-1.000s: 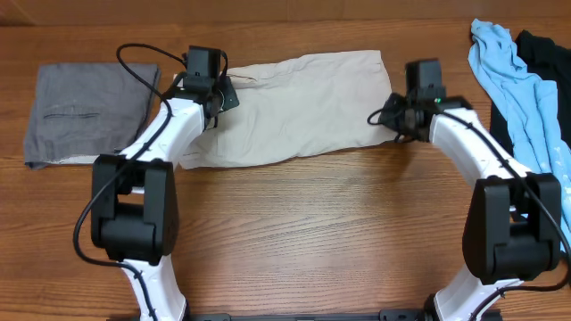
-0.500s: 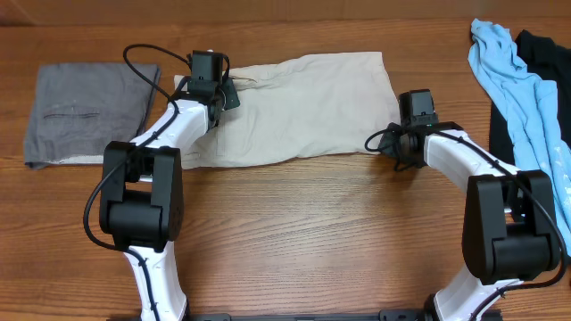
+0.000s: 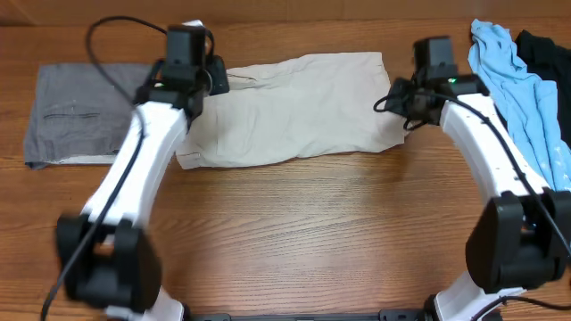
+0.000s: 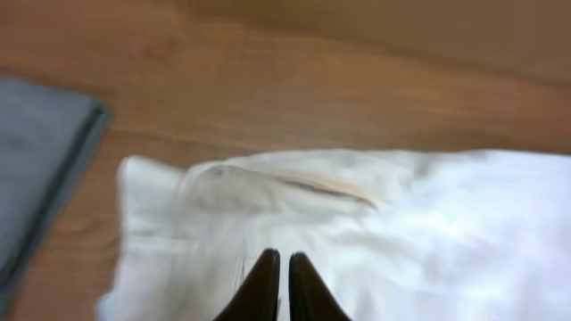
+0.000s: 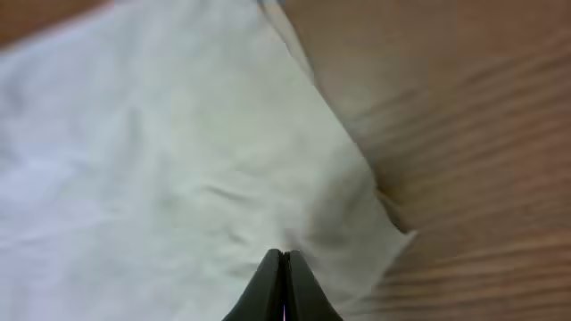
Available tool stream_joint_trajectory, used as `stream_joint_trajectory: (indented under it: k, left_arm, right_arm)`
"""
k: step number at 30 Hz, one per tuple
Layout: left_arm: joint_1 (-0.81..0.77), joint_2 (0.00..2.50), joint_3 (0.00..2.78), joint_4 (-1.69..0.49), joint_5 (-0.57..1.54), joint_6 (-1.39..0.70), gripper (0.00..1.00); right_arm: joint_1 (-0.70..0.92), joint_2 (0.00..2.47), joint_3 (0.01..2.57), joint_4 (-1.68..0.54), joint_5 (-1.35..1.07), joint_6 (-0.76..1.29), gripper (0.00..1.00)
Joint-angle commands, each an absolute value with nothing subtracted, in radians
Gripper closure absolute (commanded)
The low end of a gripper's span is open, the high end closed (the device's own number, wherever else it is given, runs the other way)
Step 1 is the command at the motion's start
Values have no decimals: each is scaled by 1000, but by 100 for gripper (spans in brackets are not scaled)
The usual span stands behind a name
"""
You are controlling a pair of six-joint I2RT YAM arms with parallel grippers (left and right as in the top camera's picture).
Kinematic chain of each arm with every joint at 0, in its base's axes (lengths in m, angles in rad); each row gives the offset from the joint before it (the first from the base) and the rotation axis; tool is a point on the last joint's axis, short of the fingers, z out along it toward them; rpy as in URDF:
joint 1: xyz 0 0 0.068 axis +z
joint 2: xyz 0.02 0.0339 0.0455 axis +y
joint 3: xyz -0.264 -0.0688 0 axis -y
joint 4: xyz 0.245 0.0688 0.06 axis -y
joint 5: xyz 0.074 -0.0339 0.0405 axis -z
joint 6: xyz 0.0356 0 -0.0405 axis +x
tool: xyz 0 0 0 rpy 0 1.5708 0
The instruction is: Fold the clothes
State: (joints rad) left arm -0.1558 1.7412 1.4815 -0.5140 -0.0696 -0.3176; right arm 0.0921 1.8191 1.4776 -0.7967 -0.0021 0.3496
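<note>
Beige shorts (image 3: 303,107) lie spread flat across the middle of the tabletop (image 3: 312,232), long side running L-R; upper edge fairly straight, lower edge a bit wavy; lower R corner tapers to a small point.

Left hand (image 4: 278,266): fingers drawn almost together, only a thin dark slit between the tips; tips sit over the L end of the shorts, near the upper L corner; wrist view is blurred, no fold of cloth visible between the tips, so can't tell if they pinch fabric or just sit on or above it.

Right hand (image 5: 284,266): fingers pressed fully together, no gap; tips over the R end of the shorts, just inside the lower R corner; cloth there lies flat w/ soft wrinkles, none seen caught between the tips.

Folded grey garment (image 3: 80,107) lies on the tabletop left of the shorts, apart from them; light blue garment (image 3: 513,80) and black garment (image 3: 544,53) lie at the far R edge.
</note>
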Motion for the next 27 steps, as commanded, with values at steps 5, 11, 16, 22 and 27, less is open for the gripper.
stream_joint_trajectory:
  k: [5, 11, 16, 22, 27]
  left_arm:
    - [-164, 1621, 1505, -774, -55, -315, 87]
    - [-163, 1656, 1504, -877, -55, -323, 87]
    - [-163, 1684, 1504, -899, -54, -372, 85]
    - [-164, 1697, 1504, -912, -49, -382, 86]
    - [-164, 1697, 1504, -923, -46, -382, 88]
  right_arm:
    - [97, 1869, 1456, -757, -107, 325, 96]
    - [97, 1974, 1409, -672, -136, 324, 96]
    - [97, 2062, 1409, -690, -136, 324, 96]
    - [89, 2083, 1408, -820, -83, 353, 96]
    - [67, 2082, 1408, -977, 111, 454, 96]
